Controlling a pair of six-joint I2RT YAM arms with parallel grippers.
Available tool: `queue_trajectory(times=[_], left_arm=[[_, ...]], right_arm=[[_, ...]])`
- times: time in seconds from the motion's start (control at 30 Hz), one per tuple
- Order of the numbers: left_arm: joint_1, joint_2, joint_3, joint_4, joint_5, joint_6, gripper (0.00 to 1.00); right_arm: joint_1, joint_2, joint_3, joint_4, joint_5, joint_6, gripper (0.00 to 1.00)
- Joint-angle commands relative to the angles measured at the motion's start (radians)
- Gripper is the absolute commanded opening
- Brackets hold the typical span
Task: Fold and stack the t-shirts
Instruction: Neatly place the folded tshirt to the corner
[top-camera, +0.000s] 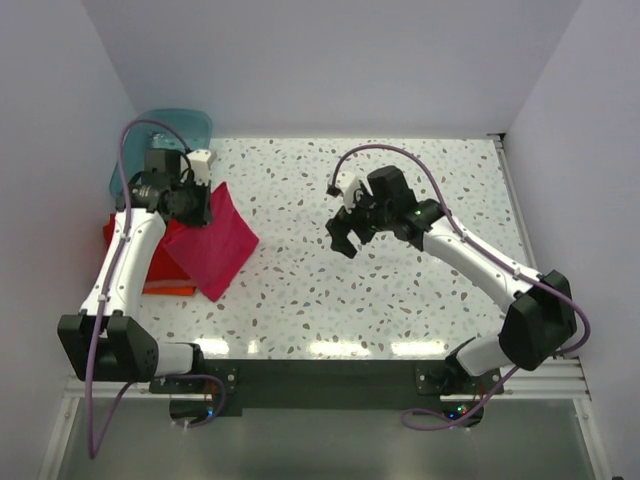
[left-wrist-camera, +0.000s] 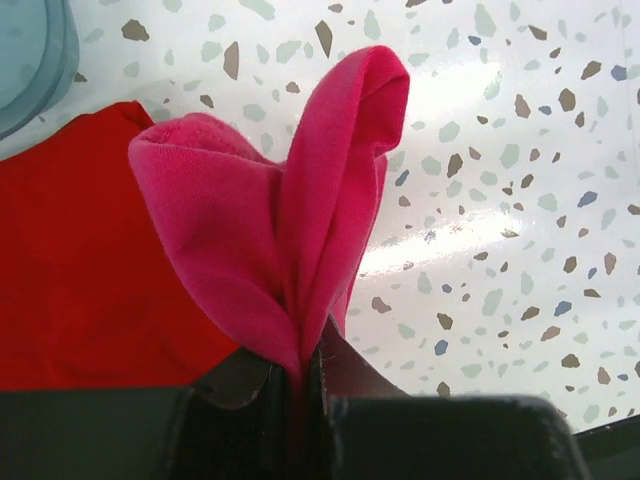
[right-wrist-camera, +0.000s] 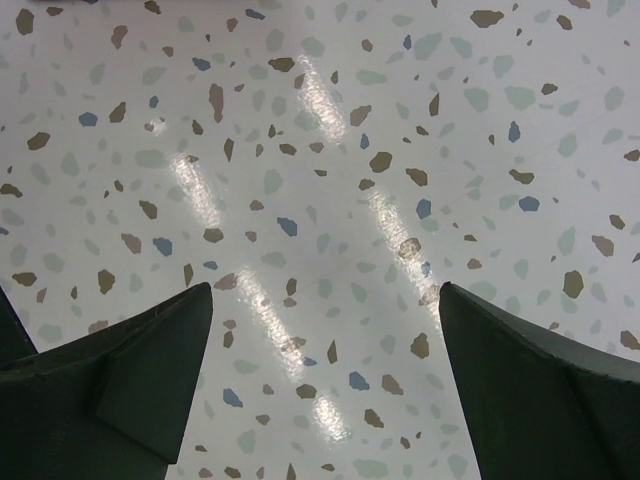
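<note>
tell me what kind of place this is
Most likely a robot lab test booth, not a home: plain white walls box in a speckled table, and a left arm and right arm are bolted at its near edge.

**Free on the right, crowded on the left**

Bare table (top-camera: 290, 300) lies below and all round the spread right gripper (top-camera: 345, 232). The left gripper (left-wrist-camera: 300, 372) pinches the magenta t-shirt (left-wrist-camera: 250, 220). The red t-shirt (left-wrist-camera: 60, 260) lies just to its left, with the teal tub (left-wrist-camera: 30, 50) ahead-left.
</note>
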Motion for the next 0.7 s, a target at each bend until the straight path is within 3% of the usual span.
queue_trajectory(times=[0.0, 0.23, 0.67], left_arm=[[0.007, -0.049, 0.101, -0.039, 0.013, 0.003, 0.0], [0.036, -0.083, 0.174, -0.083, 0.074, -0.01, 0.0], [0.145, -0.065, 0.244, -0.12, 0.03, 0.047, 0.0]], right_arm=[[0.005, -0.053, -0.006, 0.008, 0.024, -0.015, 0.99], [0.003, -0.063, -0.02, 0.006, 0.027, -0.02, 0.99], [0.006, -0.05, -0.014, 0.005, 0.018, -0.015, 0.99]])
